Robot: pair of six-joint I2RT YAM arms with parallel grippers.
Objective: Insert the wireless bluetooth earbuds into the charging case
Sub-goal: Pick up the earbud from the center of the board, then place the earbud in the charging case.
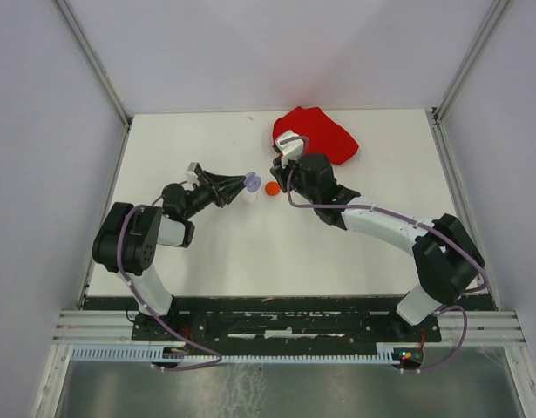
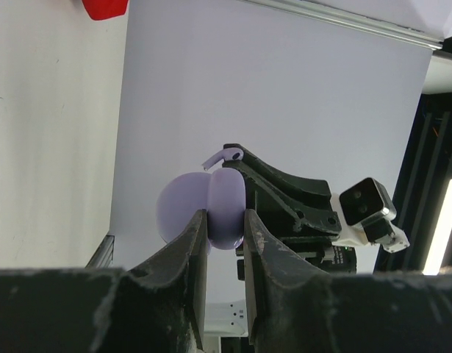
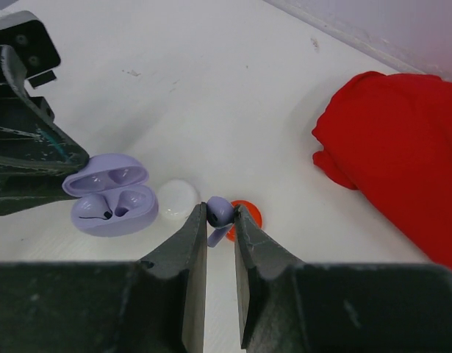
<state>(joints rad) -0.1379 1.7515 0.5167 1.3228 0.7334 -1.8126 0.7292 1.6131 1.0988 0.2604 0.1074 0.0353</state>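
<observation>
A robotics lab cell: white table (image 1: 250, 261), plain panels (image 1: 276, 52) beyond the left claw (image 1: 247, 183), aluminium rail (image 1: 93, 329) behind it.

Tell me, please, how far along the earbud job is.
Done: the lilac charging case is open, clamped by the left gripper. In hand: the right gripper pinches a lilac earbud near it. Left: seating that earbud in a well; whether the wells already hold one, I cannot tell.
</observation>
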